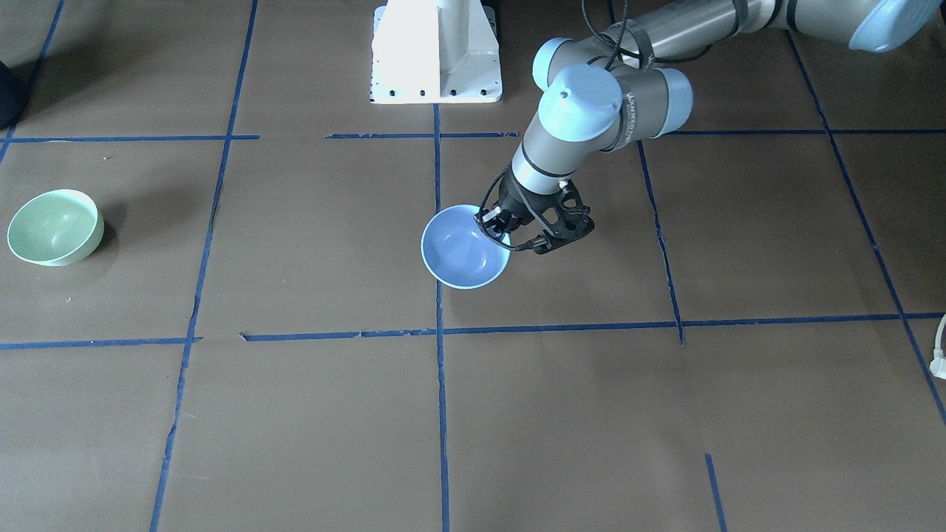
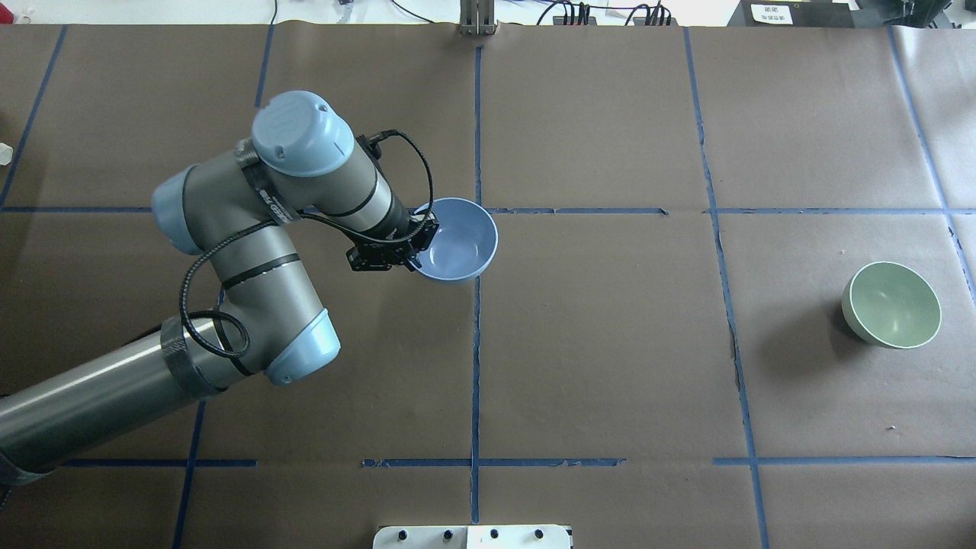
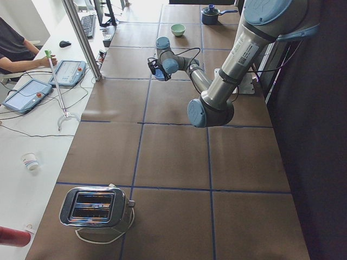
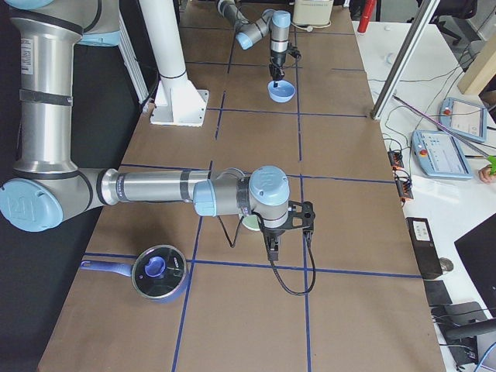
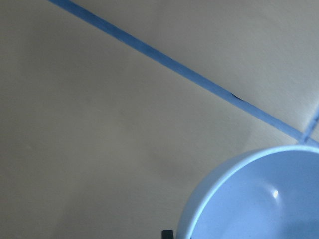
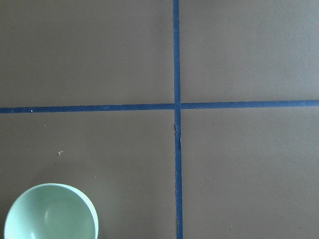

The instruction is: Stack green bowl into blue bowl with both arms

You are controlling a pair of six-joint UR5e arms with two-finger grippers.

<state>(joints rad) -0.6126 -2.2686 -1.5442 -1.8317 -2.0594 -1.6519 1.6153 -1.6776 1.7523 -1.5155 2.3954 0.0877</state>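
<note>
The blue bowl [image 1: 465,251] is near the table's middle, by the centre tape line, and it also shows in the overhead view [image 2: 461,240]. My left gripper [image 1: 501,224] is shut on its rim on the robot's left side, one finger inside the bowl and one outside. The left wrist view shows the bowl's rim and inside [image 5: 259,199]. The green bowl [image 1: 55,227] stands upright far off on the robot's right [image 2: 892,305]. My right gripper [image 4: 273,240] shows only in the exterior right view, above the table beside the green bowl [image 6: 50,214]; I cannot tell whether it is open or shut.
The white pedestal base [image 1: 436,52] stands at the robot's edge of the table. A dark pot with a glass lid and a blue knob [image 4: 159,271] sits at the table's right end. A toaster [image 3: 95,208] stands at the left end. Blue tape lines grid the brown table cover.
</note>
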